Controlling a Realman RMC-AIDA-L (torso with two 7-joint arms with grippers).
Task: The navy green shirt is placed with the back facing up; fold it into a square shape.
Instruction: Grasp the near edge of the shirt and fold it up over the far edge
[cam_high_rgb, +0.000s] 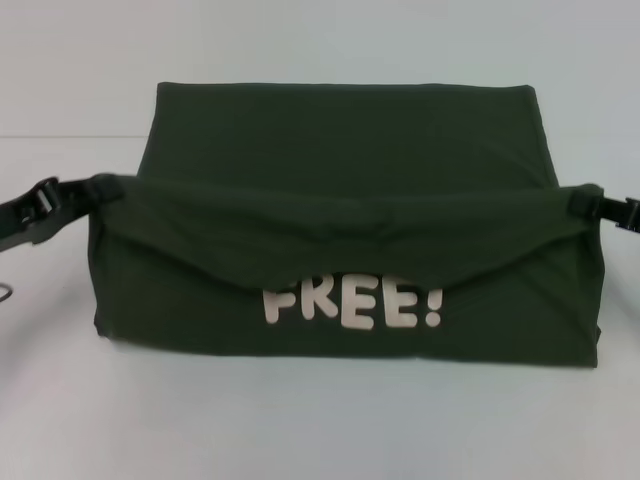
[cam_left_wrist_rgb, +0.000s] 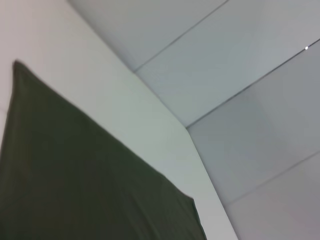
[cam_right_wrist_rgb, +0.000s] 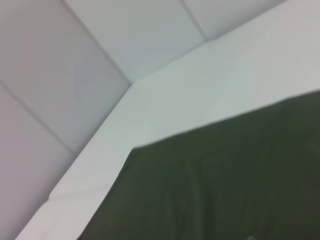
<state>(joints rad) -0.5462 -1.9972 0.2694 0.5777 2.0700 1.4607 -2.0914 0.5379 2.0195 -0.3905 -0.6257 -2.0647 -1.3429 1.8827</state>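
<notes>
— Looking at it from here, why is the navy green shirt (cam_high_rgb: 340, 190) humped up in the middle like that?

— Both arms have it lifted. The left tool (cam_high_rgb: 45, 205) holds the cloth at one end and the right tool (cam_high_rgb: 610, 212) at the other, each clamped narrow on a pinch of the fabric. The edge between them sags into a shallow curve, which tells me they carry it slack, not stretched.

— And why so high off the bench (cam_high_rgb: 320, 430)?

— I'd judge they are bringing one edge across the rest for a fold. The raised flap hangs over the lower part, and half hides white lettering (cam_high_rgb: 350, 303) that reads "FREE!". So there is a print on it after all.

— Where does the shirt lie, then?

— Mid-bench, straight ahead of the robot. Its far part lies flat toward the wall; the near part rests on the bench with the print just under the hanging edge. The tools sit at the outer left and right ends of the flap, level with each other, and the whole body of cloth stretches between them.

— The wrist cameras?

— Only dark cloth, pale bench and panelled walls.
</notes>
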